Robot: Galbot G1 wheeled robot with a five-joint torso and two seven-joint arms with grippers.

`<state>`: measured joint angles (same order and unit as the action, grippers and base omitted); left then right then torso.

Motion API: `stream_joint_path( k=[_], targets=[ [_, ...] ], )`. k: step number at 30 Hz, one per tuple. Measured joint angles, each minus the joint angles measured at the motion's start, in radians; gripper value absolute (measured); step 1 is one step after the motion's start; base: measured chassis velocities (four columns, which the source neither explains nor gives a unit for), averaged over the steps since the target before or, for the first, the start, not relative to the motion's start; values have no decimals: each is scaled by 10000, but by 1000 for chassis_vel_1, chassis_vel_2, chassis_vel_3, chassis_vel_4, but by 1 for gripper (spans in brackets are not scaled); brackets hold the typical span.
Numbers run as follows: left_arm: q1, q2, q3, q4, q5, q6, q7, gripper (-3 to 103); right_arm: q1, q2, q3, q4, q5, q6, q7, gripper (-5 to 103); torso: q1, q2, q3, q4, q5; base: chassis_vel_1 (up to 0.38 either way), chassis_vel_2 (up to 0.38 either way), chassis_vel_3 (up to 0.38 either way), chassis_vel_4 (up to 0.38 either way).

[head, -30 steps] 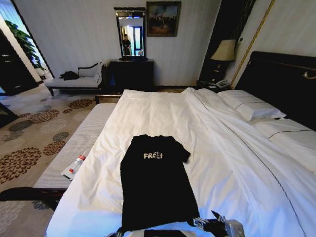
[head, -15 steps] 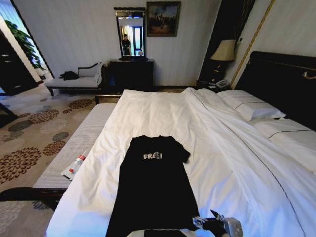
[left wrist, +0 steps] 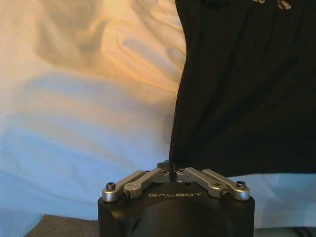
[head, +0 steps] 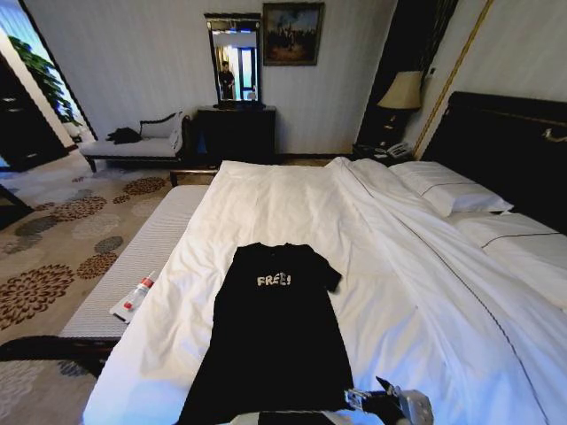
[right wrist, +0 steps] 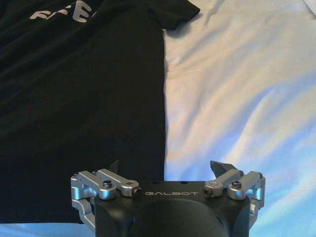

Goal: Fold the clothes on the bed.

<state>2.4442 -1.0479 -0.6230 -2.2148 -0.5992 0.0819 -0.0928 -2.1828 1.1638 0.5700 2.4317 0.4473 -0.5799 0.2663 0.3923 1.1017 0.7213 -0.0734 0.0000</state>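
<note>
left pincer (left wrist: 171, 170) pinching T-shirt (head: 270, 341) hem | right pincer (right wrist: 165, 170) spread

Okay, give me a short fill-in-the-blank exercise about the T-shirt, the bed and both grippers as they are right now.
1. The black T-shirt lies flat on the white ____.
2. The white lettering on its chest reads ____.
3. The left gripper is ____ on the shirt's hem corner.
4. The right gripper, at the other hem corner, has its fingers ____.

Missing words: bed; FREE; shut; open
</note>
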Motion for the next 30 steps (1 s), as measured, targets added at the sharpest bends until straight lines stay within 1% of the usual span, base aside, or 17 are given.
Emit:
stream_joint_path(
  k=[2,3,6,7,10,12,13,16,17,18,21,22,24,25,27,28,30],
  targets=[
    [3,0,8,4,108,22,-48,8,-1,-15,20,0,9,0,0,100,0,0,0,2,0,0,0,0,0],
    [3,0,8,4,108,22,-48,8,-1,-15,20,0,9,0,0,100,0,0,0,2,0,0,0,0,0],
    [66,1,-116,-84,343,-40,-63,24,46,-10,42,-14,69,-1,0,100,0,0,0,2,-2,0,0,0,0],
    [66,1,-116,-84,343,-40,-63,24,46,-10,42,-14,69,-1,0,100,0,0,0,2,-2,0,0,0,0],
    [71,-29,-420,-544,381,-82,-58,35,101,25,59,-34,122,1,0,100,0,0,0,0,1,0,0,0,0],
    [-167,-63,-653,-964,293,-31,-47,46,105,41,86,-46,129,11,0,100,0,-1,1,0,2,0,0,0,0],
    [-167,-63,-653,-964,293,-31,-47,46,105,41,86,-46,129,11,0,100,0,-1,1,0,2,0,0,0,0],
    [-1276,-133,-700,-1406,-78,487,-232,62,162,127,107,-140,134,38,0,100,0,0,1,2,3,0,0,0,0],
    [-1276,-133,-700,-1406,-78,487,-232,62,162,127,107,-140,134,38,0,100,0,0,1,2,3,0,0,0,0],
    [-1794,-130,-627,-1428,-236,681,-377,62,193,162,108,-173,136,47,0,100,0,0,0,2,3,0,0,0,0],
    [-4164,87,-188,-1195,-1350,1316,-1194,79,392,240,182,-270,198,58,-2,100,0,-1,1,-1,0,0,0,0,0],
    [-4164,87,-188,-1195,-1350,1316,-1194,79,392,240,182,-270,198,58,-2,100,0,-1,1,-1,0,0,0,0,0],
    [-5643,284,118,-777,-2135,1575,-1590,89,552,211,307,-312,328,58,4,100,1,-1,2,-3,-1,0,0,0,0],
    [-6271,351,240,-520,-2426,1642,-1712,89,605,177,365,-330,388,56,8,100,1,-2,3,2,-1,0,0,0,0],
    [-7499,449,571,66,-2875,1703,-1812,98,691,109,486,-357,495,52,26,100,0,-1,2,-2,-2,0,0,0,0],
    [-7499,449,571,66,-2875,1703,-1812,98,691,109,486,-357,495,52,26,100,0,-1,2,-2,-2,0,0,0,0],
    [-8993,482,1117,1014,-3317,1716,-1866,100,775,55,617,-426,621,29,47,100,2,-1,2,-3,-1,0,0,0,0]
  ],
)
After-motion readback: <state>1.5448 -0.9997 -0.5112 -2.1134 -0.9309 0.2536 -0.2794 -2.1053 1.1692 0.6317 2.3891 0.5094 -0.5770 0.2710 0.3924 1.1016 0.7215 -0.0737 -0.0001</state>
